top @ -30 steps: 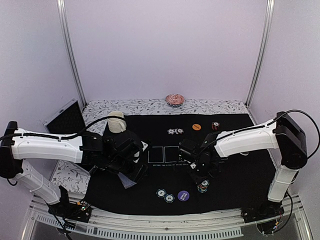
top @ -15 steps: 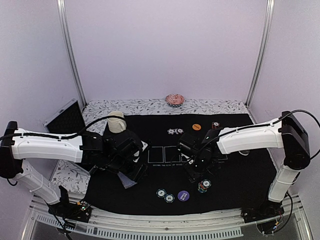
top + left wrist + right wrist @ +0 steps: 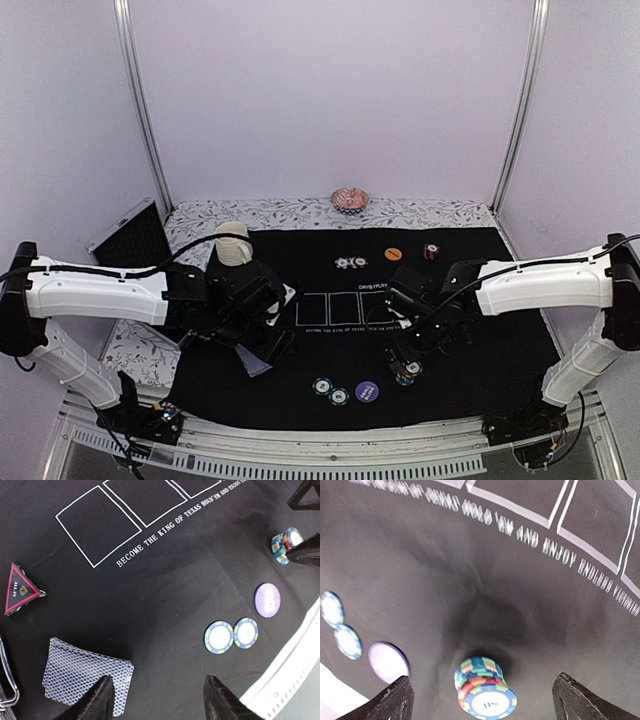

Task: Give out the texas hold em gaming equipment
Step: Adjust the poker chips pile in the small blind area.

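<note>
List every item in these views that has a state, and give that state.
Left gripper, open, empty.
Right gripper, open, empty.
Chip stack, upright, not gripped.
Card deck, face down, slightly splayed.
Two loose chips, flat, side by side.
Purple button, lying flat.
Triangle, flat, printed face up.

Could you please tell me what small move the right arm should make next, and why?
Probably lower the right gripper to the chip stack: its jaws stand wide apart either side of the chip stack, which sits upright on the black mat, so lowering should avoid toppling it.
</note>
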Robot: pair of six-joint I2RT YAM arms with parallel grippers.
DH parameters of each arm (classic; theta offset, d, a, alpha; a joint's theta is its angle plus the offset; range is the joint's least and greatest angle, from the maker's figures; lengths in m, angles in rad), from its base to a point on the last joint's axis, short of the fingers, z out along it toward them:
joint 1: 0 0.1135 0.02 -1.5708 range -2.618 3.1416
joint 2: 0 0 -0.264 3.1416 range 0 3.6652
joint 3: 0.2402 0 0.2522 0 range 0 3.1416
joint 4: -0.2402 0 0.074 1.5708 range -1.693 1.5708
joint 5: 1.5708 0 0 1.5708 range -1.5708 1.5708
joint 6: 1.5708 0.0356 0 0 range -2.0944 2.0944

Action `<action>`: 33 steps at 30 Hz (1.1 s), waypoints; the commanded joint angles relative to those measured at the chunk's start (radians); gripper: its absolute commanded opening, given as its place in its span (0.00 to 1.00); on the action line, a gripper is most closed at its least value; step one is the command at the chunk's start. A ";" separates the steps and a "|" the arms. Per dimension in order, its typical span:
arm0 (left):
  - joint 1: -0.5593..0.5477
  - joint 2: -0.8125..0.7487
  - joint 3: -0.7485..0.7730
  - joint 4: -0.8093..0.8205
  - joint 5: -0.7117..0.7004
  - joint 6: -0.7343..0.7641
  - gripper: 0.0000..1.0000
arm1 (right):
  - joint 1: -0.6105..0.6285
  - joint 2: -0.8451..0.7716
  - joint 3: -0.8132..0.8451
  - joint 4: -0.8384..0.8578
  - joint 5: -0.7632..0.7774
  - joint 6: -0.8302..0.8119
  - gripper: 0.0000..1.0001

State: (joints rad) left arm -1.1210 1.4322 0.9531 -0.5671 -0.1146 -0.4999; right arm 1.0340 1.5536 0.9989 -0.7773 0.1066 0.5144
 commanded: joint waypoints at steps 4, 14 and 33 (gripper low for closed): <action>0.014 0.016 -0.007 -0.002 0.015 0.019 0.63 | 0.001 0.030 -0.046 -0.005 -0.019 0.063 0.99; 0.014 0.012 -0.012 -0.003 0.016 0.021 0.64 | 0.018 0.126 -0.027 0.023 -0.037 0.048 0.95; 0.023 0.007 -0.014 -0.014 0.016 0.029 0.64 | 0.040 0.193 0.020 -0.020 -0.026 0.055 0.53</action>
State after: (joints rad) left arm -1.1122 1.4425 0.9489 -0.5671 -0.1013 -0.4816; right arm 1.0687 1.7222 1.0023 -0.7708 0.0647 0.5625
